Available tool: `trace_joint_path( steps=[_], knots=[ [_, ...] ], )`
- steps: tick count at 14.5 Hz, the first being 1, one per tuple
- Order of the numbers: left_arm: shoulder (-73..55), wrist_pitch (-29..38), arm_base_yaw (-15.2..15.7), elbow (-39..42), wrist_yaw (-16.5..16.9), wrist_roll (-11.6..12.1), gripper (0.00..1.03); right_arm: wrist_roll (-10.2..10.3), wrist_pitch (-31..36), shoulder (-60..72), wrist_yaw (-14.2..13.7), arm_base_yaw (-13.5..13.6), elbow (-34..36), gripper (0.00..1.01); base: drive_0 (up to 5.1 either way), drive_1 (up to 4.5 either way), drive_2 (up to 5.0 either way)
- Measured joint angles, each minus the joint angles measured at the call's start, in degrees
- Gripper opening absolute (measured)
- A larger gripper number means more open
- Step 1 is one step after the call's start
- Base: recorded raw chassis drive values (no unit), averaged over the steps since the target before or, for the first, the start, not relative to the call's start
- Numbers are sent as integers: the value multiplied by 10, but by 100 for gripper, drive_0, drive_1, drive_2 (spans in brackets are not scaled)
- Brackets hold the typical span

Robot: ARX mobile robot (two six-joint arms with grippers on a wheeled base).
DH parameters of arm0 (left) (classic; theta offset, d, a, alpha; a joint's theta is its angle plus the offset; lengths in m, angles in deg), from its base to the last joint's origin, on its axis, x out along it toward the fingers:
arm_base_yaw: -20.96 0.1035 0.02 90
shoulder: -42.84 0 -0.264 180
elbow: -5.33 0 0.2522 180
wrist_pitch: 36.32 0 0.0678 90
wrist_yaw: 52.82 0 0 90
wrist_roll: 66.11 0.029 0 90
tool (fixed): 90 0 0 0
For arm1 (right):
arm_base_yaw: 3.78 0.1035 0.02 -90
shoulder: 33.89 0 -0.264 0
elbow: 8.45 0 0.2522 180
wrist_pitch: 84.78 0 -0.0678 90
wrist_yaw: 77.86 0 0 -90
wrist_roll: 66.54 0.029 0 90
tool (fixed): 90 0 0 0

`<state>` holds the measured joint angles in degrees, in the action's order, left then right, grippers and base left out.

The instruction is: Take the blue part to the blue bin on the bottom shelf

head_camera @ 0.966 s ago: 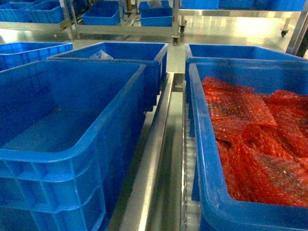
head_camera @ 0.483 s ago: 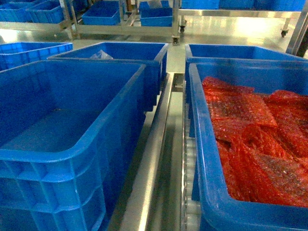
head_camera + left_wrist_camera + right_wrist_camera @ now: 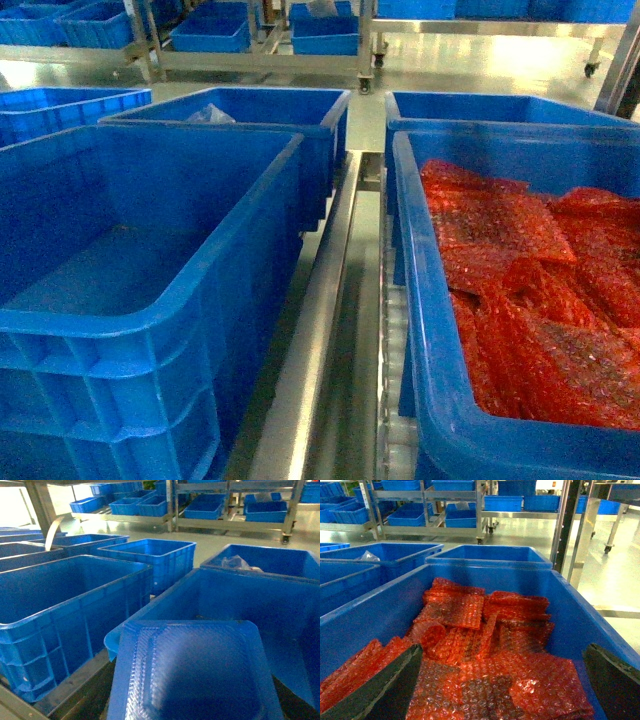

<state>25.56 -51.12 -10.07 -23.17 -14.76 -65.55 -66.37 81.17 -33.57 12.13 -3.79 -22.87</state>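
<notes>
The blue part (image 3: 195,670), a bubble-wrap bag, fills the bottom of the left wrist view. It hangs just above the near rim of a large empty blue bin (image 3: 235,600). My left gripper carries it, and its dark fingers show at both sides of the part. The same bin (image 3: 150,250) stands at the left of the head view on the bottom shelf, whose steel rail (image 3: 320,330) runs between the bins. My right gripper (image 3: 500,685) is open, its dark fingers (image 3: 375,690) spread wide over red bubble wrap. Neither gripper shows in the head view.
A blue bin (image 3: 420,300) full of red bubble-wrap bags (image 3: 520,290) stands on the right. Further blue bins (image 3: 240,120) sit behind, one holding a clear bag (image 3: 208,115). Racks with small blue bins (image 3: 210,30) line the far side of the floor.
</notes>
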Motion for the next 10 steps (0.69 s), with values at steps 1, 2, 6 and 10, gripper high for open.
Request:
trace_joint_path(
  steps=[1, 2, 6, 10],
  knots=[
    [-26, 38, 23, -9, 42, 0, 43, 0, 0, 0, 0, 0, 0, 98, 0, 0, 0],
    [-123, 105, 86, -33, 120, -4, 43, 0, 0, 0, 0, 0, 0, 98, 0, 0, 0],
    [-442, 276, 134, -119, 268, -34, 43, 0, 0, 0, 0, 0, 0, 98, 0, 0, 0],
    [-502, 300, 134, -144, 266, -42, 90, 0, 0, 0, 0, 0, 0, 98, 0, 0, 0]
  ],
)
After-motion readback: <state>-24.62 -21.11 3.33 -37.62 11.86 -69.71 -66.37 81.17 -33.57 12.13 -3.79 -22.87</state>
